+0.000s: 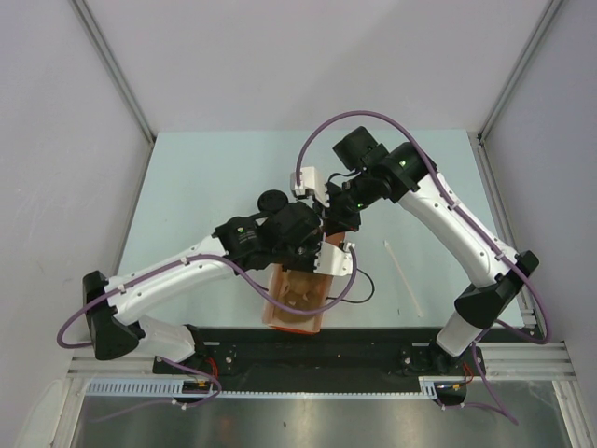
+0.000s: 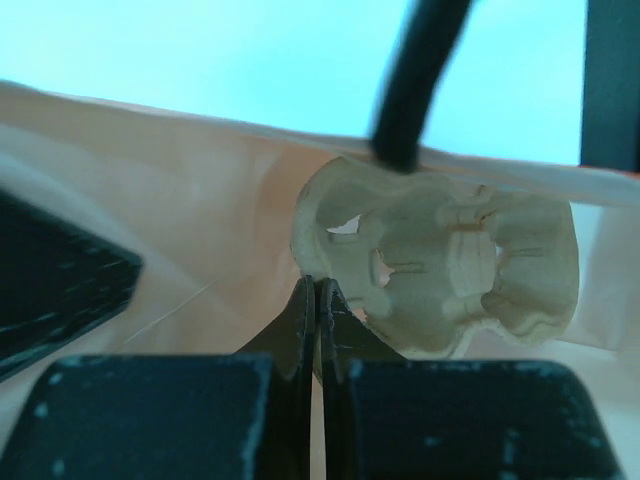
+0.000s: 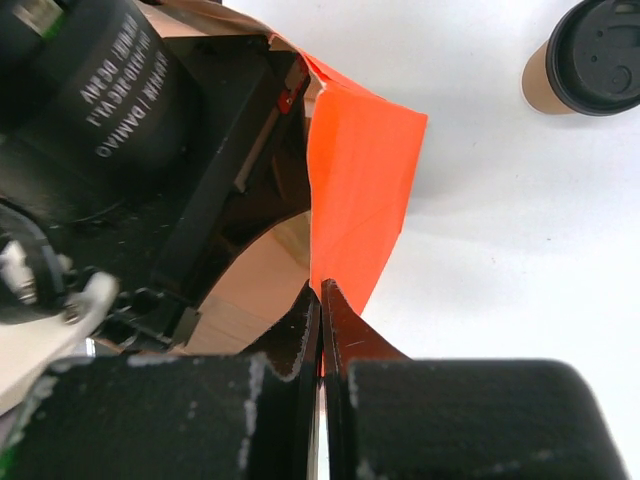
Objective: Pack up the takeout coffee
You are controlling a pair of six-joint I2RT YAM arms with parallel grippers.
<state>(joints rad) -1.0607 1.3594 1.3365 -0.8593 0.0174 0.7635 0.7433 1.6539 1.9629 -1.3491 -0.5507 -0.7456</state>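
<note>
Lid on and upright, the small tan kraft-paper coffee cup (image 3: 585, 60) stands on the pale table (image 1: 205, 187) outside the orange paper bag (image 3: 360, 170), far-left of its mouth, whose rim the right gripper (image 3: 320, 300) pinches tight.

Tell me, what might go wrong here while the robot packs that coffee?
The right jaws are shut on the thin edge of the orange bag; a pull could tear it. The coffee cup stands outside the bag, close to the left arm; a swing might topple it.
</note>
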